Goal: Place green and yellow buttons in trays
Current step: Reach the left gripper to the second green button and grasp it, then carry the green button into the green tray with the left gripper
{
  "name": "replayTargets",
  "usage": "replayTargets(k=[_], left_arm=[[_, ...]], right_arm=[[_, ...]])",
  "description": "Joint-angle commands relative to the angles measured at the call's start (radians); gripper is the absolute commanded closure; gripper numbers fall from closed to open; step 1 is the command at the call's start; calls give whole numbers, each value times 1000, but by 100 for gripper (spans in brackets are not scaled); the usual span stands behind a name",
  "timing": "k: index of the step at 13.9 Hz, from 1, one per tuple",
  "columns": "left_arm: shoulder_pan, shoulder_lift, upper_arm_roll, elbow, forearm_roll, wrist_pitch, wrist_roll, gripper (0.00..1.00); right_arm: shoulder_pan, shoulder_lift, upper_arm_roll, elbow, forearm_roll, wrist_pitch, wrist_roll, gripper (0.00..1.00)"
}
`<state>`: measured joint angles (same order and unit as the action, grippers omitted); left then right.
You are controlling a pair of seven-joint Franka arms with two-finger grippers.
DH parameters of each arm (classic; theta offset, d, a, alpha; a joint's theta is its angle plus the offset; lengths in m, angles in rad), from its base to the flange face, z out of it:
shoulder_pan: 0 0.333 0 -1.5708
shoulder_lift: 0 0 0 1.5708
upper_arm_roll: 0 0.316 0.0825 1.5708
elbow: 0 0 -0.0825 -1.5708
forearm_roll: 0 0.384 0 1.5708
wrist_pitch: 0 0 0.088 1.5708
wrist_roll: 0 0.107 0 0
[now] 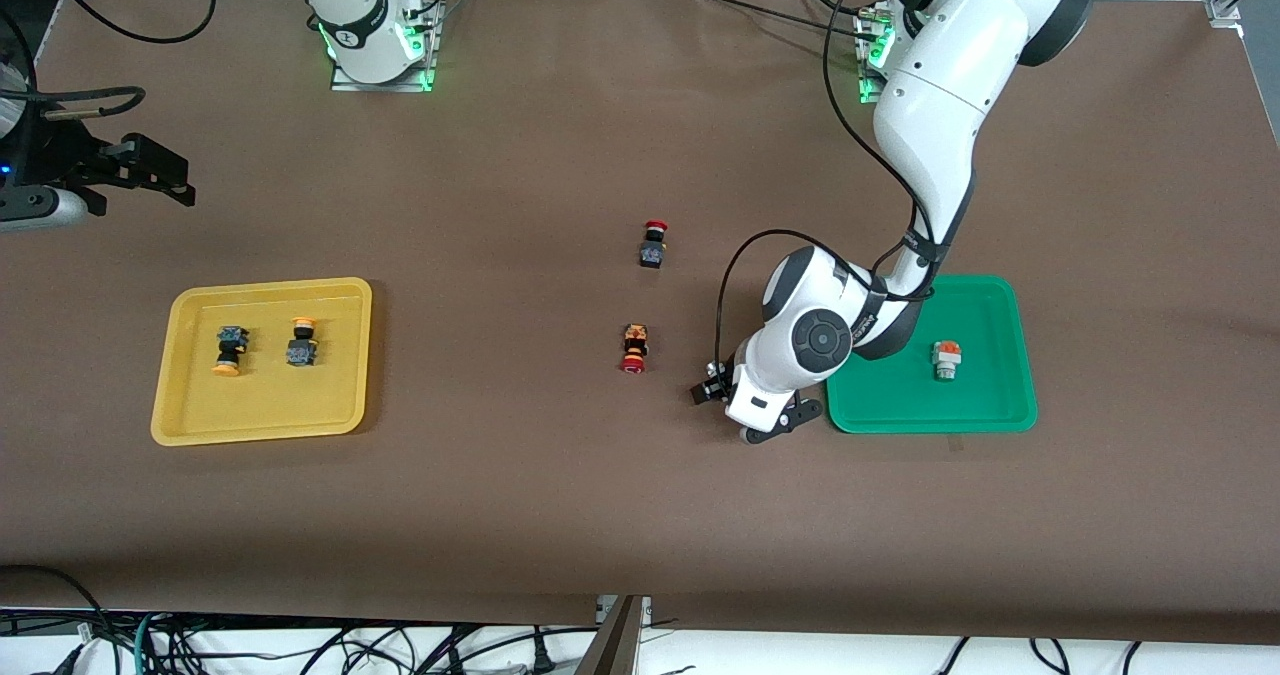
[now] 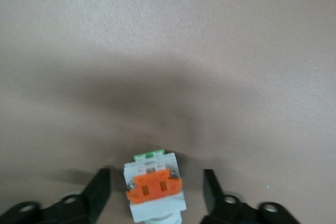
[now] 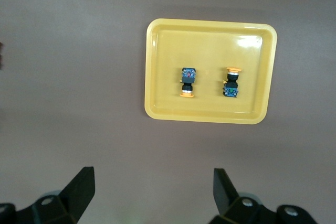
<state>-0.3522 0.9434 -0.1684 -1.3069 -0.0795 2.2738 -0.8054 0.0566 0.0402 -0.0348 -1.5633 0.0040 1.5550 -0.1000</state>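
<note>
My left gripper [image 1: 778,423] is low on the table beside the green tray [image 1: 900,405], at the tray's corner nearer the camera. In the left wrist view it [image 2: 156,174] is open around a white-bodied button [image 2: 155,190] with an orange block and a green tip, with gaps on both sides. That button is hidden under the hand in the front view. A second white button [image 1: 946,359] lies in the green tray. Two yellow-capped buttons [image 1: 229,349] [image 1: 301,341] lie in the yellow tray [image 1: 260,400]. My right gripper [image 3: 154,177] is open and empty, raised high by the yellow tray [image 3: 210,45].
Two dark switches with red caps lie mid-table: one [image 1: 653,243] farther from the camera, one [image 1: 634,347] nearer, close to my left hand. The left arm's elbow and cable hang over the green tray's edge. The table's front edge runs along the bottom.
</note>
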Motion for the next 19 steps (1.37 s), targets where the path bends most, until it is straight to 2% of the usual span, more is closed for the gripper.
replayTargets(k=[1,6,11,12,13,16,19], left_arm=[[-10,9,6,20,32,-11,38,100],[19,-23,7,21,32,-39,135,100],[94,-182,9,17,43,-409,311,100],[102,-216,9,3,102,-456,345,100],[125,-271,7,-62,151,-459,363,100],[179,-392,9,-314,167,-351,408,100],[283,-378,6,-535,211,-18,506,100]], right_arm=[[-11,6,15,23,2,-18,23,0],[-14,7,15,23,-7,-13,13,0],[-14,12,15,23,-7,-10,14,0],[-12,13,15,23,-7,-10,17,0],[-12,12,15,23,-7,-10,19,0],[-12,12,15,23,-6,-9,20,0],[-11,12,15,23,-6,-9,23,0]])
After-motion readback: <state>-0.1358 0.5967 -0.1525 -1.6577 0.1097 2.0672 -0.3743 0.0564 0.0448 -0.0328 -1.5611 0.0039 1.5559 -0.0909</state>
